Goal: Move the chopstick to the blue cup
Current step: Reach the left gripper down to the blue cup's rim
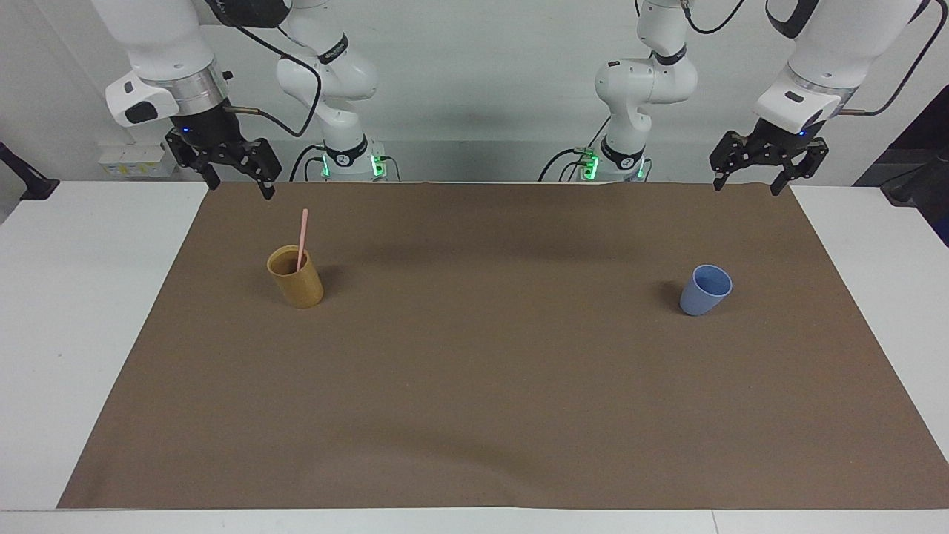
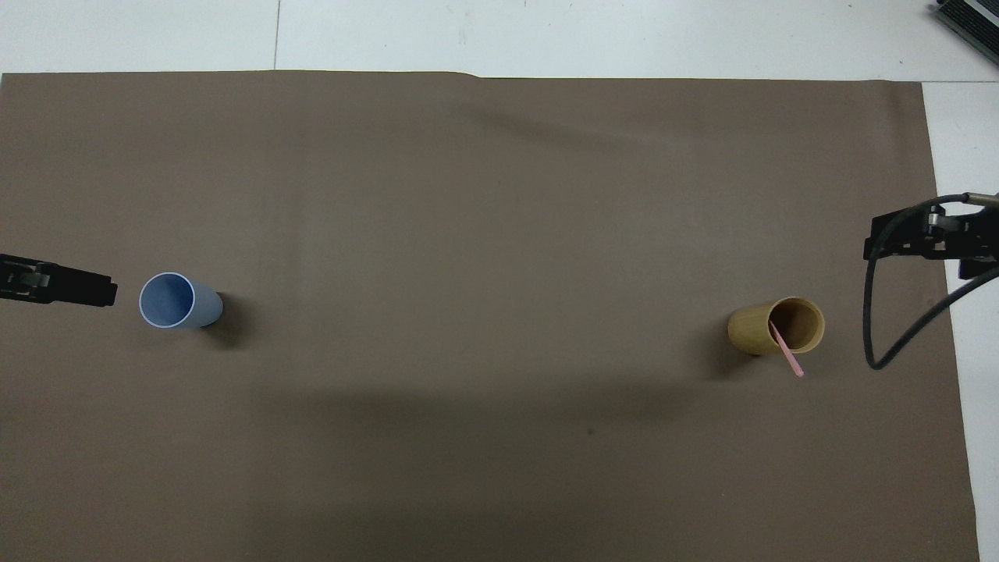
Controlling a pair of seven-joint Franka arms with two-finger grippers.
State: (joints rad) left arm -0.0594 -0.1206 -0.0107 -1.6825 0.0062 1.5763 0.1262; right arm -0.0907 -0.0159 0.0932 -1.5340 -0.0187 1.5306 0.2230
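Note:
A pale-pink chopstick stands leaning in a tan bamboo-coloured cup toward the right arm's end of the table; both also show in the overhead view, the chopstick and the tan cup. The blue cup stands upright and empty toward the left arm's end, and shows in the overhead view too. My right gripper hangs open and empty in the air over the mat's edge by the tan cup. My left gripper hangs open and empty over the mat's edge by the blue cup.
A brown mat covers most of the white table. The two cups stand far apart on it. The right arm's black cable loops over the mat beside the tan cup.

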